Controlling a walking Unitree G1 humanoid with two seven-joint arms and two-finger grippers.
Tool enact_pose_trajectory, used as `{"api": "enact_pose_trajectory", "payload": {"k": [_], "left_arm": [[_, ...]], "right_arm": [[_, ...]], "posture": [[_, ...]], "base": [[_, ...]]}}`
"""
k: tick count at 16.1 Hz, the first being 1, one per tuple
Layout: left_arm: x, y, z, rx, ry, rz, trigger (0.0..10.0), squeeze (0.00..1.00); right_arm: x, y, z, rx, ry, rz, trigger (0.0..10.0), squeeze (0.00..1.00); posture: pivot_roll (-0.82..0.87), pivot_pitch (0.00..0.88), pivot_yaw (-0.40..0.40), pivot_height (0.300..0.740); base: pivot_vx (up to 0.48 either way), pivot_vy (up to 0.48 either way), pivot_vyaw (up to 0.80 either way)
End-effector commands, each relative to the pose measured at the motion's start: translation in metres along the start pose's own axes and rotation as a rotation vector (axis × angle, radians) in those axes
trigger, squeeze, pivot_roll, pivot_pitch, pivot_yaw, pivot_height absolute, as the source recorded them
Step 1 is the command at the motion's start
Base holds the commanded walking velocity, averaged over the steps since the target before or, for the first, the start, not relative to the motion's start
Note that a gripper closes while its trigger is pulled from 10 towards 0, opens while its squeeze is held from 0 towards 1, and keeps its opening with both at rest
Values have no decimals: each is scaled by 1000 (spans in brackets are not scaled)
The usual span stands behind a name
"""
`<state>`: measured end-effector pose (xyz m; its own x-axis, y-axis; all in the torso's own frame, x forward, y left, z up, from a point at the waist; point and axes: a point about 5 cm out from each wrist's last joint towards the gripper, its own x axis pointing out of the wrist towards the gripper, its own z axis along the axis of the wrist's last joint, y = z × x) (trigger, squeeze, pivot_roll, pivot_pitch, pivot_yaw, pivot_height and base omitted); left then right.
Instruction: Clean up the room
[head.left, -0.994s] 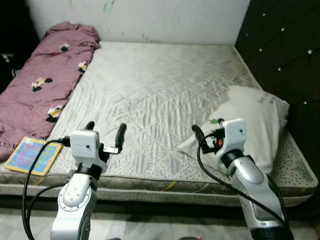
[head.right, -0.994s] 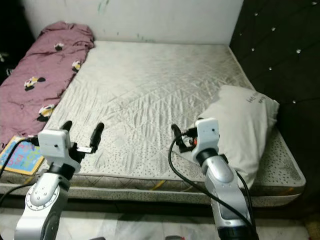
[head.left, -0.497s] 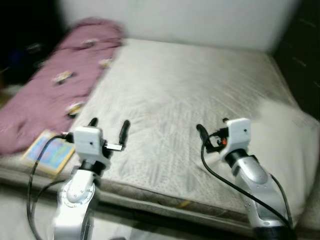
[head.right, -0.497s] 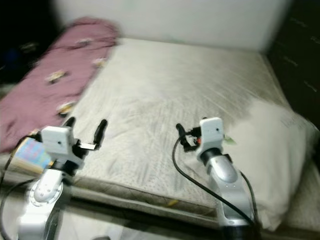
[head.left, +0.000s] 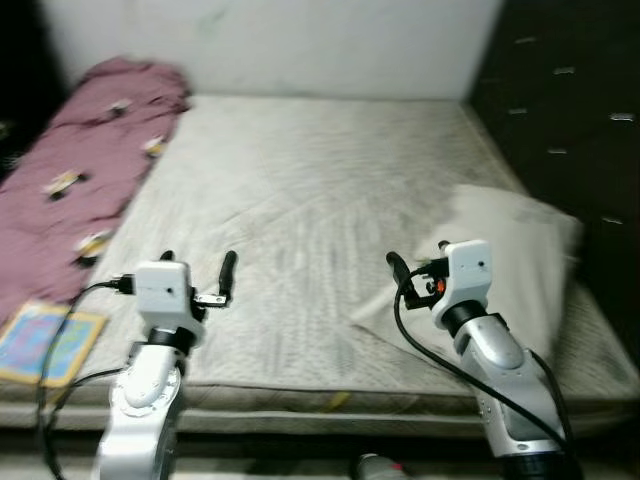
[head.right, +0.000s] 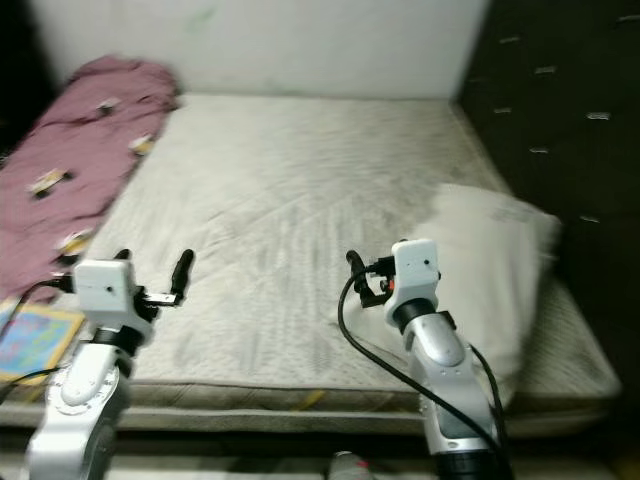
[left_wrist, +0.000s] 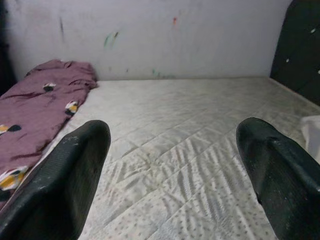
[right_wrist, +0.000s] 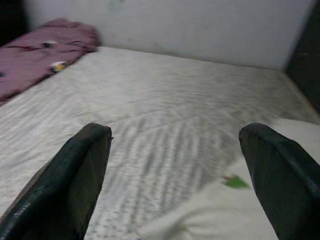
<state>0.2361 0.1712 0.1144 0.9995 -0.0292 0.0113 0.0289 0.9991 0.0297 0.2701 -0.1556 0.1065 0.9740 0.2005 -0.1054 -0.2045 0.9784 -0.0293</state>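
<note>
A bare quilted mattress (head.left: 300, 170) lies before me. A mauve blanket (head.left: 70, 170) with small patches lies crumpled along its left side. A white pillow (head.left: 510, 250) sits askew at the right edge, and a colourful book (head.left: 40, 340) lies on the near left corner. My left gripper (head.left: 197, 262) hovers open over the near left part of the mattress, holding nothing. My right gripper (head.left: 418, 258) is open too, over the pillow's left part. The left wrist view shows the blanket (left_wrist: 35, 110), and the right wrist view shows the pillow (right_wrist: 240, 210) close below.
A dark tufted headboard (head.left: 570, 100) runs along the bed's right side, and a white wall (head.left: 300, 40) stands behind it. A small object (head.left: 375, 465) lies on the floor by the bed's near edge, too blurred to identify.
The whole picture swung and blurred as the camera moved, and is still moving and blurred, though close to the earlier framing. Both arms hold the same raised pose with fingers apart.
</note>
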Motion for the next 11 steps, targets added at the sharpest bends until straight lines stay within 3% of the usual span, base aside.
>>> {"api": "enact_pose_trajectory", "payload": {"k": [1,6,11], "left_arm": [[2,1,0,6,-3,0,10000,0],[-1,7,-2,78,17,77,10000,0],[1,-1,-5,72,20,29,10000,0]], "right_arm": [[3,1,8,-8,-31,-7,10000,0],[5,6,4,1,-25,-8,10000,0],[5,8,1,0,-25,-5,10000,0]], "posture": [[-73,0,-10,740],[-73,0,8,740],[-81,0,5,740]], "base": [[0,0,-544],[0,0,-800],[0,0,0]]}}
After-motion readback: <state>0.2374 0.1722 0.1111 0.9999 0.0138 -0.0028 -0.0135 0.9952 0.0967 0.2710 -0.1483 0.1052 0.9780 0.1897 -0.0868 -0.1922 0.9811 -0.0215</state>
